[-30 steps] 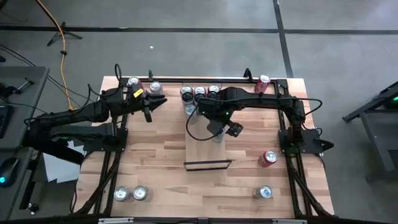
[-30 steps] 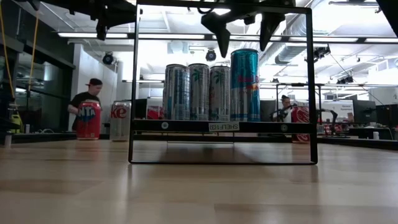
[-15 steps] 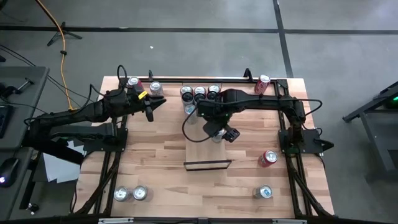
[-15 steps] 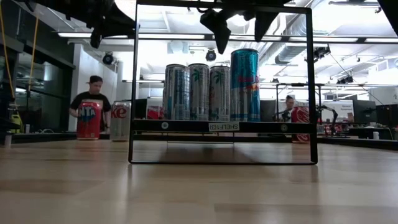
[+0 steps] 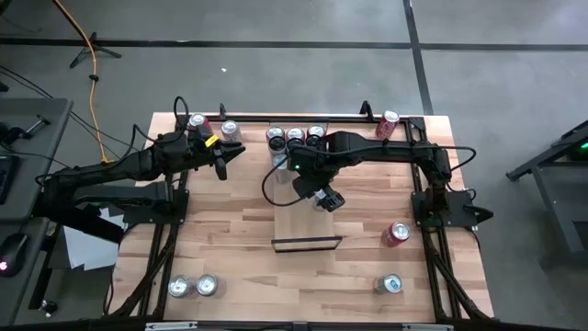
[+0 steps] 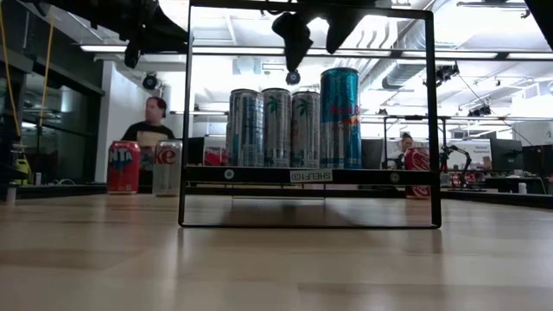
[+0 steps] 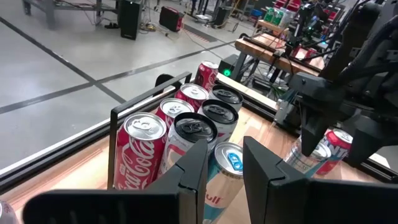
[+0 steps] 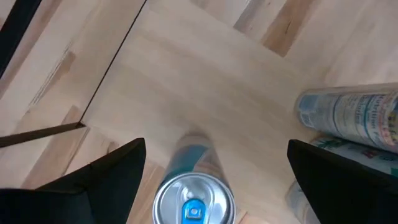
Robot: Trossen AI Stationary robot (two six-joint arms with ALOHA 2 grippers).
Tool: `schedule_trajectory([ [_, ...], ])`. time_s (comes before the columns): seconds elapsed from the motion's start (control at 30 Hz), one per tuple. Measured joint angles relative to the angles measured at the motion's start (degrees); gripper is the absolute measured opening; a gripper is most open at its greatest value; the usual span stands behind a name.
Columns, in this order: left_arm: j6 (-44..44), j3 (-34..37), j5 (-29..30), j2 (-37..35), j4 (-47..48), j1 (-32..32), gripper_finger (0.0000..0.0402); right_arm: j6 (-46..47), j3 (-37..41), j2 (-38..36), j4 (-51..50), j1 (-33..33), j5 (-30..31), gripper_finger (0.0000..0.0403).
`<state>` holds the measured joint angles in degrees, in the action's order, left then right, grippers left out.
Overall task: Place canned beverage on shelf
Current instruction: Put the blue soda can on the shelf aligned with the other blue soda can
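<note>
A tall teal can [image 6: 341, 117] stands upright on its base on the pale shelf board [image 5: 306, 225]. Its silver top with a blue tab [image 8: 194, 204] shows in the right wrist view. My right gripper [image 6: 311, 39] hangs open just above it, pointing steeply down, one finger on either side, clear of the can; in the high view it is [image 5: 319, 196]. Three silver cans [image 6: 276, 125] stand at the shelf's far end. My left gripper [image 7: 224, 165] waits at the table's far left, its fingers drawn close with nothing between them.
A red can and a silver can stand at the far left and another [image 5: 389, 123] red can at the far right. One red can [image 5: 397, 233] stands at the right, and more cans [image 5: 193, 286] [image 5: 390, 284] stand near the front edge. A black rail [image 5: 306, 243] closes the shelf's near end.
My right gripper has rolled about its own axis above the teal can and stays open. The can has kept its place. My left gripper has tipped slightly downward. A person beyond the table has walked toward the right.
</note>
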<state>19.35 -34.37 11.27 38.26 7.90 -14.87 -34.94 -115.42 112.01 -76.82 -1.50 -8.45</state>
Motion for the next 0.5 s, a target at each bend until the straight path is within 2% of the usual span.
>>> schedule_trajectory([
  [0.13,0.0,0.0,0.0,0.0,0.0,0.0,0.0053,-1.77,0.0,0.0,-1.13,0.0,1.29,0.0378],
  [0.37,-0.01,0.0,0.0,0.0,0.0,0.0,0.0053,-16.5,0.0,0.37,-9.64,-0.02,2.61,0.0378],
  [0.5,-0.02,0.0,0.0,0.0,0.02,0.0,0.0053,-20.56,0.0,0.82,-9.33,-0.01,2.45,0.0378],
])
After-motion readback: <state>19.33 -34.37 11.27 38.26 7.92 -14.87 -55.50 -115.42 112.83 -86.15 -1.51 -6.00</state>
